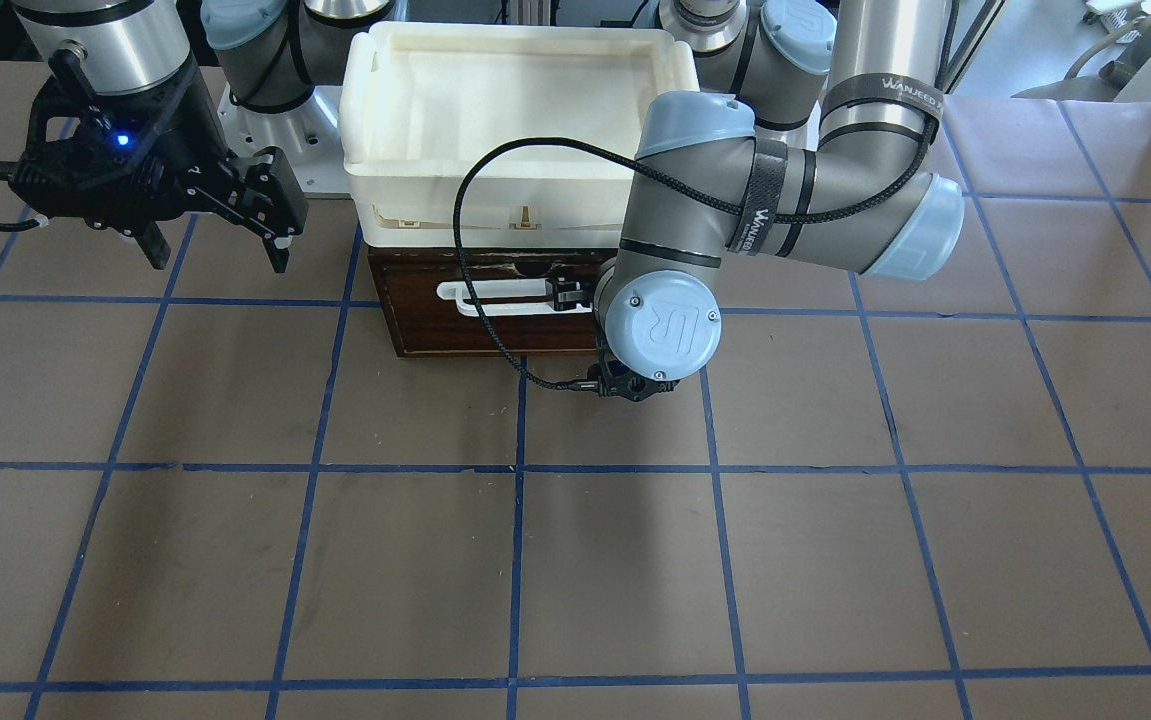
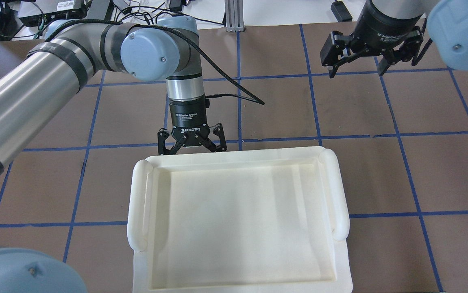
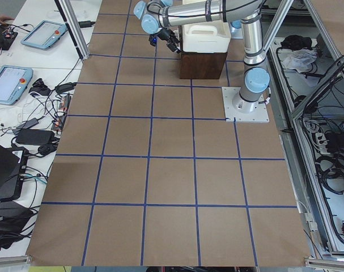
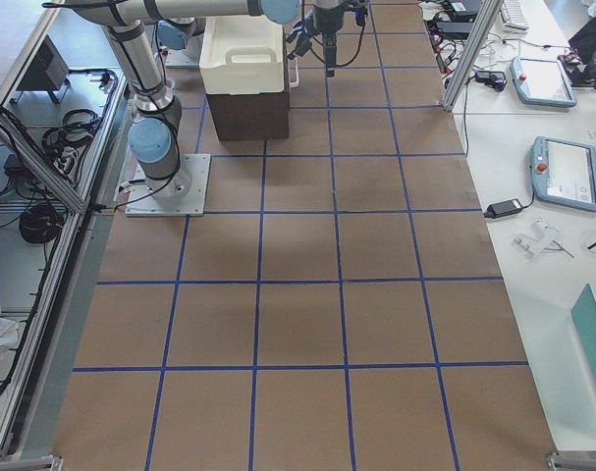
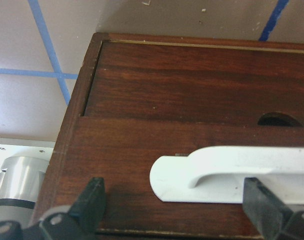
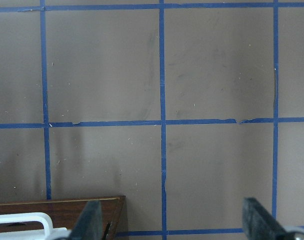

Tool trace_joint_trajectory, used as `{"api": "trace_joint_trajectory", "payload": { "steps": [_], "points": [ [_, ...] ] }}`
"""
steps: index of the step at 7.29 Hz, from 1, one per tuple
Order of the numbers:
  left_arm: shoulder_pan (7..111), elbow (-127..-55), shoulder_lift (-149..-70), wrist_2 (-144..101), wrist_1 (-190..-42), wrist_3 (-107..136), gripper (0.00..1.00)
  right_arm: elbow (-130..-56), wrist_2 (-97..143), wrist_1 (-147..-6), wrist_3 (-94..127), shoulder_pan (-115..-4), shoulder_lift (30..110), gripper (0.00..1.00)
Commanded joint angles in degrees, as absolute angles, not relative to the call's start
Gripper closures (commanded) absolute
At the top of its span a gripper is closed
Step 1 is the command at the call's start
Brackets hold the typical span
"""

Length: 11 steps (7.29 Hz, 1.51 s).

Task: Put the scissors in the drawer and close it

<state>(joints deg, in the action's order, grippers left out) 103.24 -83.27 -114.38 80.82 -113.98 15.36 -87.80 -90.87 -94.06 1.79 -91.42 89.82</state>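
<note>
The dark brown drawer [image 1: 435, 325] with its white bar handle [image 1: 495, 298] looks pushed in, its front flush. It also shows in the left wrist view [image 5: 167, 100] with the handle [image 5: 227, 172]. My left gripper [image 2: 191, 146] is open right at the drawer front [image 1: 570, 296], and its jaws straddle one end of the handle [image 5: 177, 210]. I cannot tell if they touch it. My right gripper [image 2: 358, 69] is open and empty, held above the table off to the drawer's side [image 1: 218, 250]. The scissors are not in view.
A white plastic tray [image 2: 140, 203] sits on top of the drawer's cabinet and hides it from overhead; its rim also shows in the front-facing view [image 1: 365, 130]. The brown table with blue grid lines [image 1: 615, 560] spreads in front of the drawer.
</note>
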Motion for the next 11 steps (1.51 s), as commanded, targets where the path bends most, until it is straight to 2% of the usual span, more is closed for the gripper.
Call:
{"api": "trace_joint_trajectory", "payload": {
  "steps": [1,5,7,9,11],
  "points": [
    [103.2,-83.3,-114.2,80.1,-115.0,15.3,0.00,-87.8,-90.9,-94.0,1.8,-91.5,89.8,0.00],
    [103.1,-83.0,-113.6,80.4,-115.6,14.7,0.00,-87.8,-91.0,-94.0,1.8,-91.5,89.8,0.00],
    [99.9,-80.3,-112.7,80.4,-112.2,13.9,0.00,-87.8,-91.0,-94.0,1.8,-91.4,89.8,0.00],
    [99.2,-79.4,-109.9,81.2,-110.6,13.4,0.00,-87.8,-91.0,-94.0,1.8,-91.4,89.8,0.00],
    [94.2,-76.7,-105.4,83.7,-107.7,12.1,0.00,-87.8,-91.0,-94.0,1.8,-91.4,89.8,0.00]
  ]
}}
